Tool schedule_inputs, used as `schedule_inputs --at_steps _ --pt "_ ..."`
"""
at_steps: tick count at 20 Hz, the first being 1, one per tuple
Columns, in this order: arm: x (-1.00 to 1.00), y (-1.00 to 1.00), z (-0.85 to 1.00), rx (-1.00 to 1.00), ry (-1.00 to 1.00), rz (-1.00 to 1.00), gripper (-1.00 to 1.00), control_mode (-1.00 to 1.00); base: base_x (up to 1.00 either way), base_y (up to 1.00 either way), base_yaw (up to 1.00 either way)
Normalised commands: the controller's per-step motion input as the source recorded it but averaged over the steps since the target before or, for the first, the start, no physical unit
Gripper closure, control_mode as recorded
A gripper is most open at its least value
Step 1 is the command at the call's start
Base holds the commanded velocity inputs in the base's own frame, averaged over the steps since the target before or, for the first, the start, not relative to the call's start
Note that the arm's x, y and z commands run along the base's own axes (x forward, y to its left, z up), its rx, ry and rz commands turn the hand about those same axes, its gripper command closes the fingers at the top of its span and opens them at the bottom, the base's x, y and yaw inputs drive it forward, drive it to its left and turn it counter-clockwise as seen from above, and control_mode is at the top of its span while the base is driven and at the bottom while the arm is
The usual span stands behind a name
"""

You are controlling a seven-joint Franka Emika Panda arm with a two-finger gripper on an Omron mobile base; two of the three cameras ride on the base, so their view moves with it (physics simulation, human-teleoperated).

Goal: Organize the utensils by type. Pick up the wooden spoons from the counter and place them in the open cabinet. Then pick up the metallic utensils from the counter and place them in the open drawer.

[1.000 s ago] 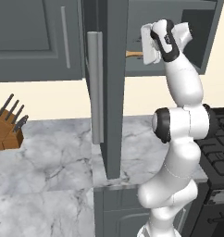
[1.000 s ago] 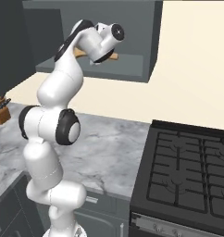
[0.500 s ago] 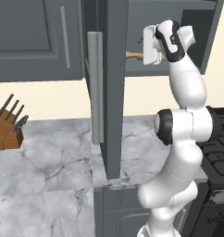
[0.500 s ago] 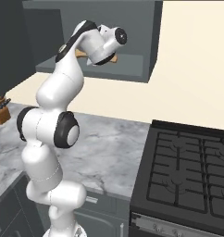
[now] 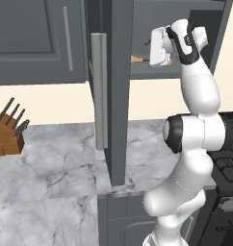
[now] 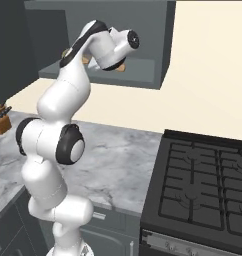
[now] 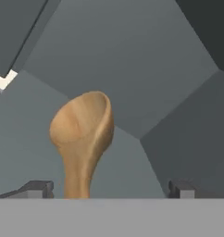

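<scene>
so the arm is reaching way up into the open cabinet [image 5: 195,48] right now, hand at shelf height, with a wooden spoon [image 7: 82,139] lying in front of it.

in the hand view the fingers [image 7: 37,189] are spread wide apart, one tip at the far left and the other at the far right, and the spoon's handle comes up between them, closer to the left one. neither tip looks to be touching the wood, so i'd call it let go, not gripped. bowl end points away from the hand, deeper into the cabinet, so the long axis runs pretty much straight along the way the gripper [image 7: 109,190] is facing, handle end toward the hand.

from the left base view you can see an orange-brown bit of the spoon [image 5: 137,59] poking out just left of the hand, on the cabinet floor behind the open door [image 5: 111,91] with its silver bar handle [image 5: 99,91]. from the right base view another bit of it [image 6: 120,66] peeks out under the wrist.

my read: this spoon is delivered, and the thing that matters for the next move is pulling straight back along the handle's line so the fingers don't drag it off the shelf. i can't make out any other spoons on the counter [image 5: 51,168] from these angles. there's just a knife block [image 5: 7,134] over on the left.
</scene>
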Motion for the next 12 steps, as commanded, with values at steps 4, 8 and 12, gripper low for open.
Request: schedule_inputs --at_steps 4,8,12 --pt "-0.63 -0.14 0.00 0.05 -0.06 -0.02 -1.00 -1.00 0.00 0.00 0.00" --pt "-0.78 -0.12 0.00 0.01 -0.13 -0.02 -1.00 -1.00 0.00 0.00 0.00" --pt "-0.84 -0.02 0.02 0.00 -0.14 -0.04 -1.00 -1.00 0.00 0.00 0.00"
